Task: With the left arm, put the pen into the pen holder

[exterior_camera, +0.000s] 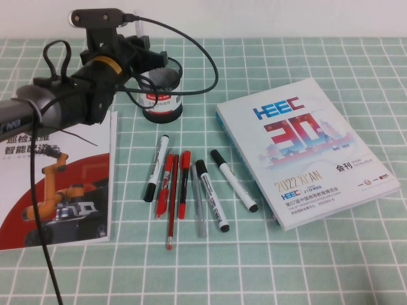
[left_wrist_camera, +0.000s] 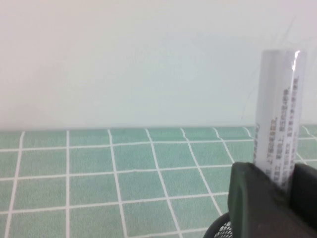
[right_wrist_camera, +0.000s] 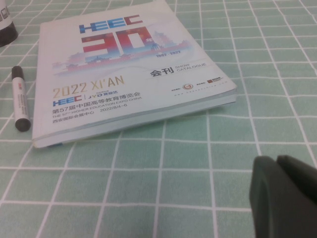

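Note:
My left gripper (exterior_camera: 145, 46) hangs over the black wire-mesh pen holder (exterior_camera: 162, 95) at the back of the table. It is shut on the white pen (left_wrist_camera: 277, 114), which stands upright between the jaws, printed text down its side. In the high view the pen's top (exterior_camera: 137, 25) sticks up above the gripper. The holder's mesh rim (left_wrist_camera: 220, 229) shows just below the fingers (left_wrist_camera: 250, 198) in the left wrist view; the pen's lower end is hidden. My right gripper (right_wrist_camera: 277, 162) is shut and empty, low over the mat near the catalogue; it is out of the high view.
Several markers and pens (exterior_camera: 184, 184) lie in a row in front of the holder. A thick white catalogue (exterior_camera: 305, 146) lies to the right, also in the right wrist view (right_wrist_camera: 124, 64). A brochure (exterior_camera: 57, 184) lies at the left under my left arm.

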